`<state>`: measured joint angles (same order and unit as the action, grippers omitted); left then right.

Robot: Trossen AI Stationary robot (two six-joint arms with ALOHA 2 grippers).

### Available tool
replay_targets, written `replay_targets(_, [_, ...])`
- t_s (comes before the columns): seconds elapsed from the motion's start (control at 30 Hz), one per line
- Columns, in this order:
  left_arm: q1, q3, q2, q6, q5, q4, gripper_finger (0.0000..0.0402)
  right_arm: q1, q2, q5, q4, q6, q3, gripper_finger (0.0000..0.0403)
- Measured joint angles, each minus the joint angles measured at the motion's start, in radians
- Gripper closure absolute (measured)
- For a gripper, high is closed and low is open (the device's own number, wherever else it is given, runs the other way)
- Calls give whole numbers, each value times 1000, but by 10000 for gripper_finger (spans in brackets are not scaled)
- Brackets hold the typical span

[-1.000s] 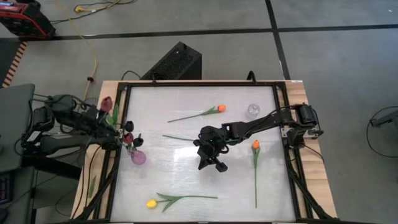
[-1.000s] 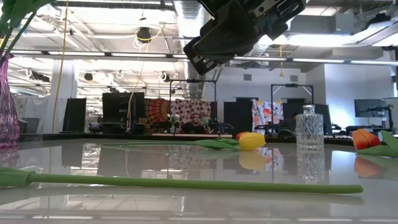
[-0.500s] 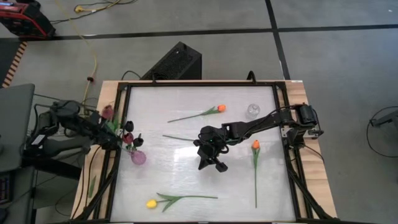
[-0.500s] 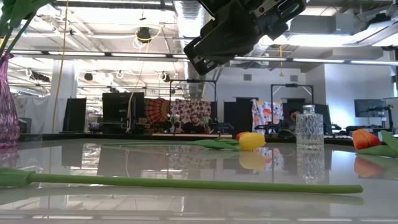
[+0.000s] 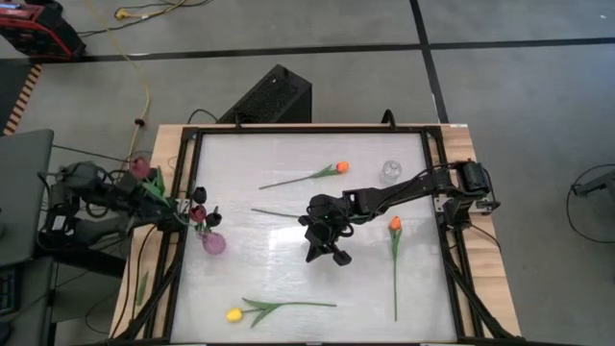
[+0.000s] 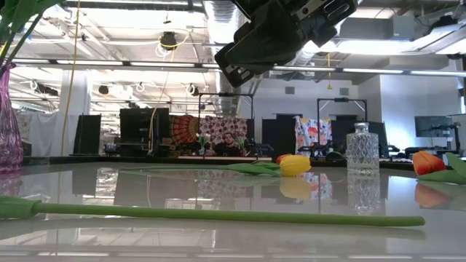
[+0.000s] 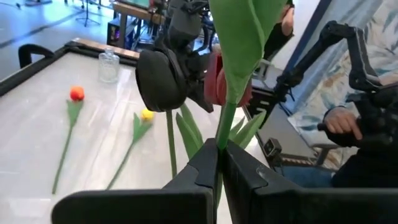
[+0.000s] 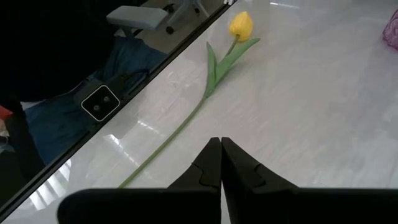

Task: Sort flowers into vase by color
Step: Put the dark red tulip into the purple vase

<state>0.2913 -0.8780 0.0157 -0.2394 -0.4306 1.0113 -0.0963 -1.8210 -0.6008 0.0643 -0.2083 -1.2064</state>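
Note:
My left gripper (image 5: 171,204) stands at the table's left edge, shut on a maroon tulip whose head (image 5: 141,166) leans out past that edge. A purple vase (image 5: 213,242) close by holds three dark tulips (image 5: 197,205). My right gripper (image 5: 327,252) hovers shut over the table's middle, touching nothing. Two orange tulips (image 5: 341,167) (image 5: 394,223) and a yellow tulip (image 5: 233,313) lie flat on the table. In the right wrist view the yellow tulip (image 8: 239,25) lies beyond the shut fingers. My left gripper pinches the maroon tulip's green stem (image 7: 222,134) between its two fingers, which lie across it. The stem rises out of the hold to a broad leaf (image 7: 242,31) and the maroon head (image 7: 217,81). The fingers hide the stem below the hold.
A clear glass vase (image 5: 390,171) stands near the far right corner, beside one orange tulip. A black frame (image 5: 183,279) rims the table. A person's hand shows beyond the table in the left wrist view. Open tabletop lies between the purple vase and my right gripper.
My left gripper has drawn back toward the table's left edge, carrying the maroon tulip. Its head has swung outward, away from the purple vase, and now leans farther left. The right arm has kept still.

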Motion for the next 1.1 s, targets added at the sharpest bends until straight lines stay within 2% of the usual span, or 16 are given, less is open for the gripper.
replay_targets(0.37, [0, 132, 1, -66, -108, -100, 402, 0, 0, 0, 2, 0, 0, 372])
replay_targets(0.67, [0, 132, 1, -68, -106, -92, 402, 0, 0, 0, 2, 0, 0, 372])
replay_targets(1.1, [0, 132, 1, -29, -35, -16, 402, 0, 0, 0, 2, -1, 0, 372])
